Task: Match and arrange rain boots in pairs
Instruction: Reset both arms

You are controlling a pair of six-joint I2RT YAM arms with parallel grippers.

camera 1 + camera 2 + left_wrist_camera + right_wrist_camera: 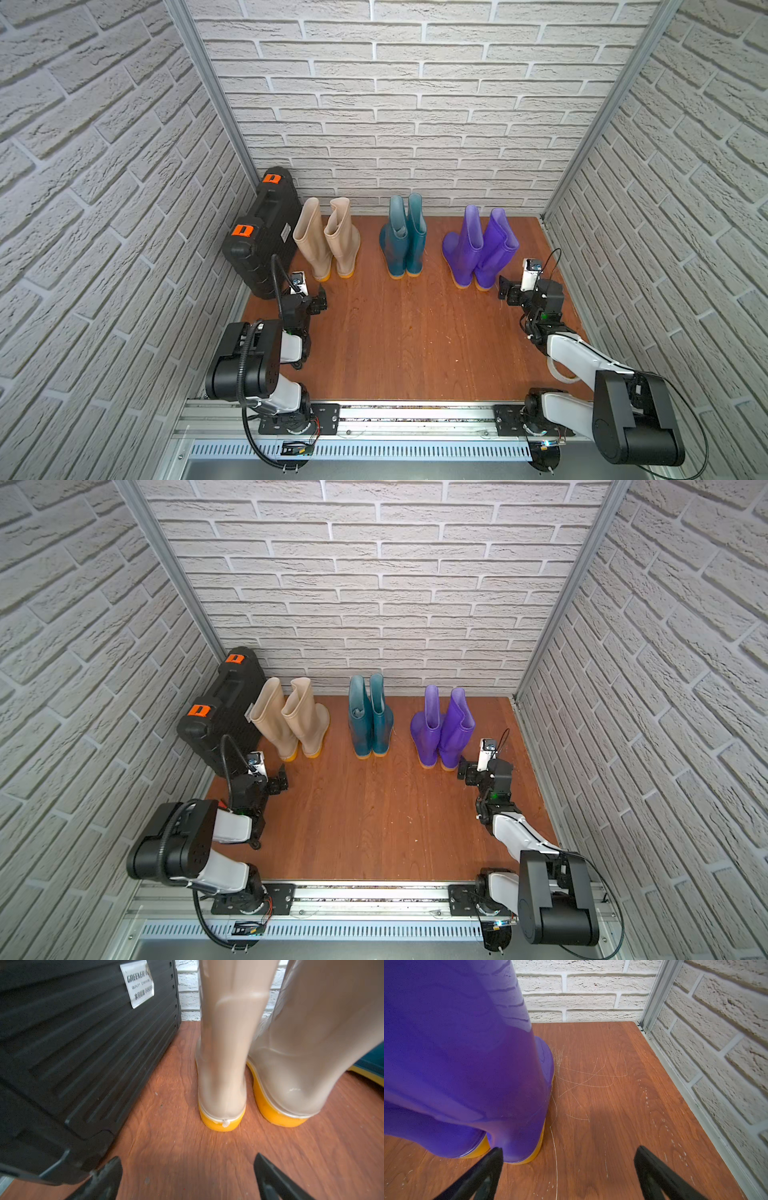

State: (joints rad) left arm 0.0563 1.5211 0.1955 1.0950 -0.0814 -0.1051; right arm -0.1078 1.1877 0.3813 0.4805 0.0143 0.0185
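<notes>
Wood floor (pixel 415 340) between brick walls carries beige boots (pixel 328 243), teal boots (pixel 404 243) and purple boots (pixel 478 251), paired upright along the back wall. Left gripper (pixel 319 300) and right gripper (pixel 506 287) hang spread and empty, near the beige and purple heels. A careless swing could likely clip a heel and topple a tall, leaning boot.

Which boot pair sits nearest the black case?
The beige pair, standing right beside the black case; the teal pair is mid-row and the purple pair farthest from it.
</notes>
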